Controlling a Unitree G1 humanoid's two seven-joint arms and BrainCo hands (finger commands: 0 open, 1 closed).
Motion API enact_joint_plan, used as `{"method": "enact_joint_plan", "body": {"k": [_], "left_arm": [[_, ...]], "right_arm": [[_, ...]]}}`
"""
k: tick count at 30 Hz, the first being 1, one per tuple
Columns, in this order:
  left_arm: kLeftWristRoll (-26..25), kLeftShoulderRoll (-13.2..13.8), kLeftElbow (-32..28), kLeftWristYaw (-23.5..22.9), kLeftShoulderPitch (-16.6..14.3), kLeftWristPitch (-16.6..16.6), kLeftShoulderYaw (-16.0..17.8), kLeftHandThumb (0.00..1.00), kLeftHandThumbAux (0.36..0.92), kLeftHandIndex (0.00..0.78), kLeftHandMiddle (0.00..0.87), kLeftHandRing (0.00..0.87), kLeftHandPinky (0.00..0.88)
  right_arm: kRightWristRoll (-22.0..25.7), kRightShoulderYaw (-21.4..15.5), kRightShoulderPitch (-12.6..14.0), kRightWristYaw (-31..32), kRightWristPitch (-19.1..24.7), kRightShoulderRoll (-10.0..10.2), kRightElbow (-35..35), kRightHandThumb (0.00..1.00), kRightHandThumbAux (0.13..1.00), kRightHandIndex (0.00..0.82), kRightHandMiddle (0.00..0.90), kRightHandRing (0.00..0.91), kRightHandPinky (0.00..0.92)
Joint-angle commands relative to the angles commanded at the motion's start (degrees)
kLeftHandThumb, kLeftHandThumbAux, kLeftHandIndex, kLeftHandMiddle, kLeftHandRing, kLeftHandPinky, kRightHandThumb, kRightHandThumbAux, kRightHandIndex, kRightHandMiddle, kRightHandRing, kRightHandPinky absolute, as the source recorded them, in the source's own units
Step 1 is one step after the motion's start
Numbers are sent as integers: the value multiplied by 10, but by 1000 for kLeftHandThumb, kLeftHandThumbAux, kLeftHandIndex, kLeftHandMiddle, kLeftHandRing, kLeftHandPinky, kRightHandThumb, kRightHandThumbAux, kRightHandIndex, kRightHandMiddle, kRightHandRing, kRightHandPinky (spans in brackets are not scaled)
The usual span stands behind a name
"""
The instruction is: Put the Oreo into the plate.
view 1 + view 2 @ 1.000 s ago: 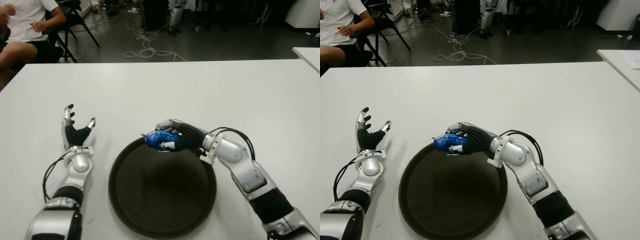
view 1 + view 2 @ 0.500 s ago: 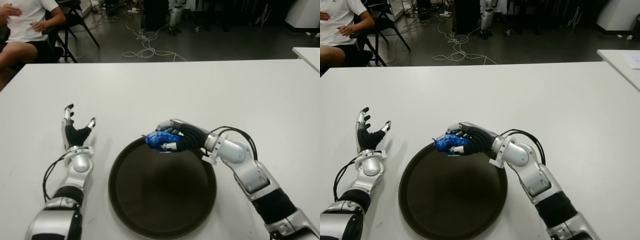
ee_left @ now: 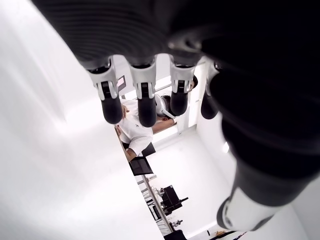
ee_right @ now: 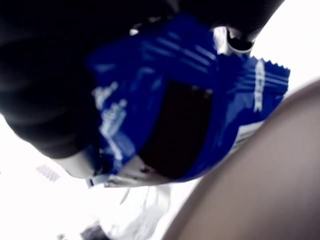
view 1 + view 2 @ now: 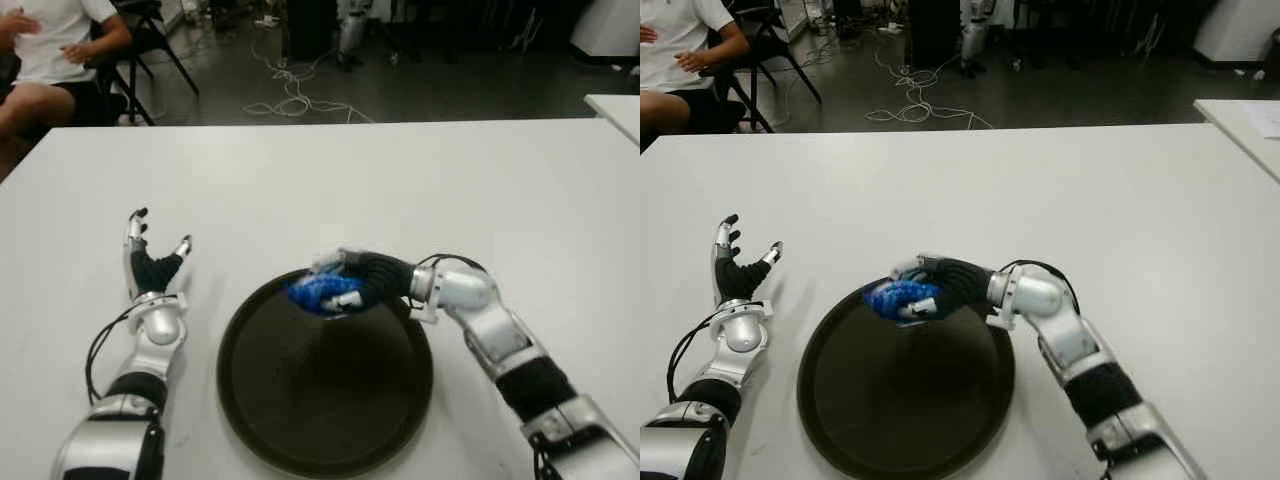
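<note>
Carrying the blue Oreo pack (image 5: 318, 291) over the dark round plate (image 5: 325, 440) at its 12 o'clock rim, right hand (image 5: 352, 282) fingers wrapped around it. Versus a second ago the wrist has rolled and dipped, forearm swung in, pack slightly farther over the plate — looks close to release. Left hand (image 5: 150, 262) unchanged, fingers spread and empty, at the plate's 9 o'clock.
</note>
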Motion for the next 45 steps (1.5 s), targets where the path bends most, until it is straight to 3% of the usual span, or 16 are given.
{"method": "enact_joint_plan", "body": {"k": [8,18,31,45], "left_arm": [[1,-1,-1,3,0,0,-1,228,788,96,84,100,150],[0,1,-2,0,1,-1,-2,222,787,87,71,76,105],[-3,-1,0,1,0,-5,1,283,798,102,84,97,142],[-2,1,3,0,-1,-3,0,256,790,102,89,104,150]], "right_arm": [[-21,2,-3,6,3,-6,-7,0,431,1,1,0,0],[-22,2,-10,17,-2,-8,6,0,386,0,0,0,0],[-38,4,-13,8,6,-5,4,0,381,0,0,0,0],[-44,3,-12,4,-5,-2,13,0,374,0,0,0,0]]}}
